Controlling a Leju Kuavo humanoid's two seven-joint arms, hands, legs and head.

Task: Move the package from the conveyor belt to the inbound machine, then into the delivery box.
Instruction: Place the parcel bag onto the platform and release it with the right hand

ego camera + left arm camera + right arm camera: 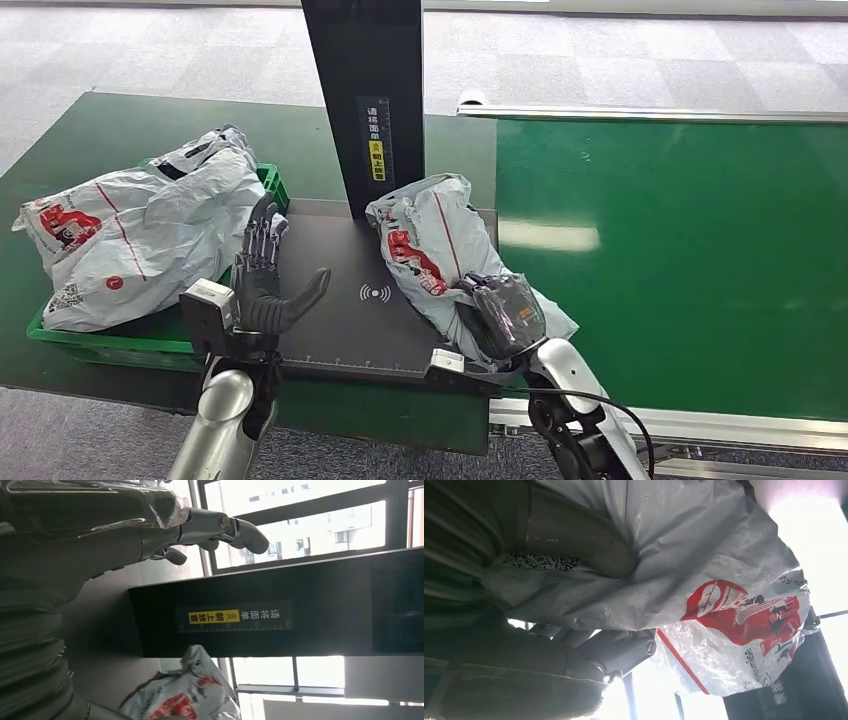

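Package (430,245): crumpled grey plastic, red print

black post (365,100) blocks the platform's rear

The right hand (505,315) is gripping a grey package (435,250) held above the inbound machine (370,300); the left hand (265,285) is hovering open at its nine o'clock.

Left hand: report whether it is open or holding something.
Open. The left hand is raised over the inbound machine's plate, fingers spread and empty; the package is in the right hand.
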